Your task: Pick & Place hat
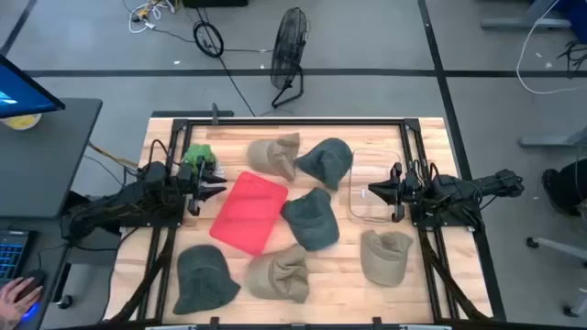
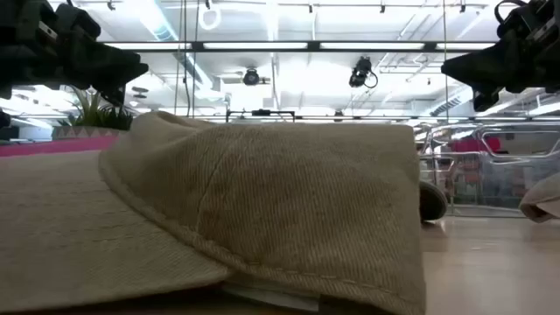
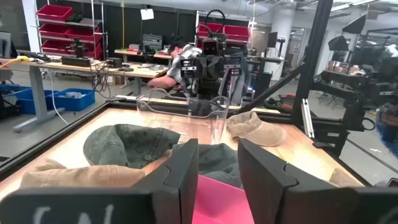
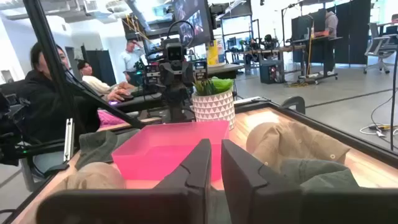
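Several hats lie flat on the wooden table. Tan ones sit at the far side [image 1: 275, 156], near centre [image 1: 280, 272] and near right [image 1: 385, 257]. Dark green ones sit at the far side [image 1: 327, 160], at centre [image 1: 310, 220] and near left [image 1: 204, 278]. The near-centre tan hat [image 2: 262, 210] fills the low view. My left gripper [image 1: 218, 187] [image 3: 217, 168] hovers open at the pink bin's left edge. My right gripper [image 1: 371, 191] [image 4: 216, 165] hovers over the clear bin with a narrow gap between its fingers. Neither touches anything.
A pink bin [image 1: 249, 211] sits left of centre and a clear plastic bin [image 1: 376, 188] right of centre. A potted plant [image 1: 197, 158] stands by the left arm. Black frame rails [image 1: 293, 120] edge the table. People sit beyond the table [image 4: 43, 81].
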You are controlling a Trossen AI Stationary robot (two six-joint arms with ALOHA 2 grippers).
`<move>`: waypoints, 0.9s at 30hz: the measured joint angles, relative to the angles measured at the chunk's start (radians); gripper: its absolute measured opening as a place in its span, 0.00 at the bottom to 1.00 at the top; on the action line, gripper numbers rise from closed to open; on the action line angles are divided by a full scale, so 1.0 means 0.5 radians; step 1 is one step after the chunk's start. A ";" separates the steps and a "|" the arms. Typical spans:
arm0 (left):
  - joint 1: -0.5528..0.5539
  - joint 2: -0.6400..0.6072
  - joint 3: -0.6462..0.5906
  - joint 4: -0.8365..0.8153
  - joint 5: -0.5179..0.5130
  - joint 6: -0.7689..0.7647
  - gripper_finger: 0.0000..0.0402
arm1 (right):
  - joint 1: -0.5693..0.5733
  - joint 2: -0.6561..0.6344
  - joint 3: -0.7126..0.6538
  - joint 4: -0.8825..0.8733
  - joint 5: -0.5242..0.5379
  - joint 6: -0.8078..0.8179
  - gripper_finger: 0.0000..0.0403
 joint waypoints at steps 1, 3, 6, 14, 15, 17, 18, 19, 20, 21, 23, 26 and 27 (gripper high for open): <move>0.000 0.000 0.000 0.000 -0.001 0.000 0.29 | 0.000 0.000 0.000 0.000 0.000 0.000 0.11; 0.000 0.000 0.000 0.000 -0.001 0.001 0.29 | 0.000 0.000 0.000 0.000 0.000 0.000 0.11; 0.000 0.000 0.000 0.001 -0.001 0.001 0.29 | 0.000 0.000 0.000 0.000 0.000 0.000 0.11; 0.000 0.000 0.000 0.010 -0.001 -0.066 0.29 | -0.001 0.000 0.000 0.190 0.201 -0.016 0.12; 0.000 0.000 0.000 0.017 -0.002 -0.069 0.29 | -0.001 0.000 0.000 0.262 0.205 -0.055 0.13; 0.000 0.000 0.000 0.034 -0.026 -0.108 0.29 | -0.001 0.000 0.006 0.417 0.195 -0.135 0.15; 0.000 0.000 0.000 0.046 -0.052 -0.130 0.29 | -0.001 0.006 0.022 0.455 0.193 -0.172 0.17; 0.000 0.000 0.000 0.070 -0.086 -0.155 0.29 | -0.001 0.017 0.048 0.472 0.194 -0.198 0.19; 0.001 0.000 0.000 0.109 -0.117 -0.155 0.29 | -0.001 0.031 0.077 0.478 0.194 -0.220 0.21; 0.001 0.000 0.000 0.159 -0.150 -0.146 0.29 | -0.001 0.057 0.117 0.478 0.192 -0.236 0.23; 0.001 -0.001 0.002 0.239 -0.185 -0.160 0.29 | -0.001 0.151 0.217 0.485 0.194 -0.272 0.27; 0.002 0.000 0.002 0.293 -0.189 -0.159 0.29 | -0.005 0.370 0.409 0.479 0.195 -0.364 0.32; 0.002 0.000 0.002 0.307 -0.200 -0.160 0.29 | -0.011 0.470 0.485 0.469 0.195 -0.393 0.33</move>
